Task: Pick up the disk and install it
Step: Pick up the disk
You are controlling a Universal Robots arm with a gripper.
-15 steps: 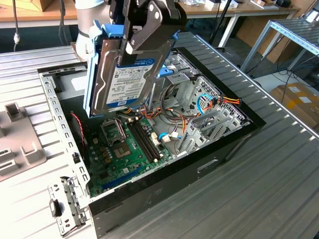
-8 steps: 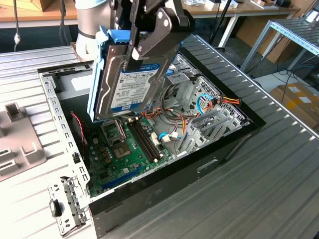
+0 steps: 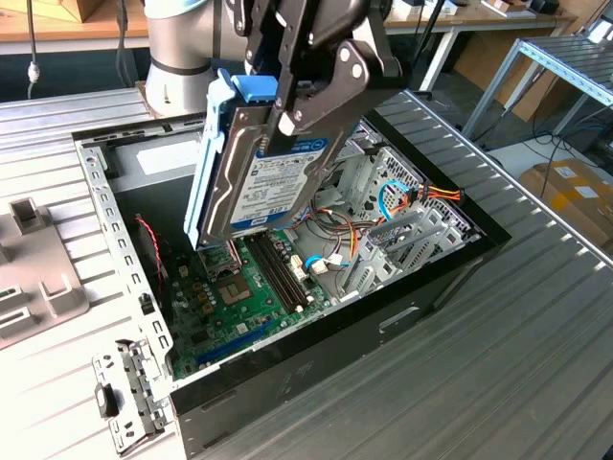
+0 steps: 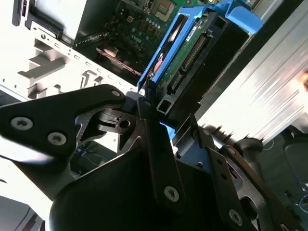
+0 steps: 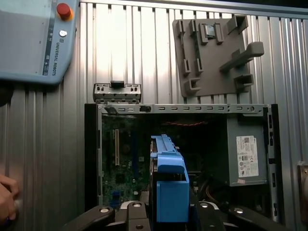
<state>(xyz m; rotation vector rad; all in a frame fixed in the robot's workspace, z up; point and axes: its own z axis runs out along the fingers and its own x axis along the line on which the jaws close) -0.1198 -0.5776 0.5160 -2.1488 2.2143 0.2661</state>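
Gripper (image 4: pixel 153 113) clenched on the disk (image 4: pixel 192 57), near its upper end; disk hangs above the open computer case (image 3: pixel 335 355), long axis pitched steeply down toward the motherboard (image 3: pixel 230 287); metal cage (image 3: pixel 393 192) lies toward the exterior view's right; first wrist view adds a stickered grey box (image 5: pixel 233 139) inside the case.

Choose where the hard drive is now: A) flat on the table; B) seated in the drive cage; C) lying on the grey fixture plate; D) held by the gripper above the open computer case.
D: the gripper grips the hard drive, tilted in the air over the open computer case.
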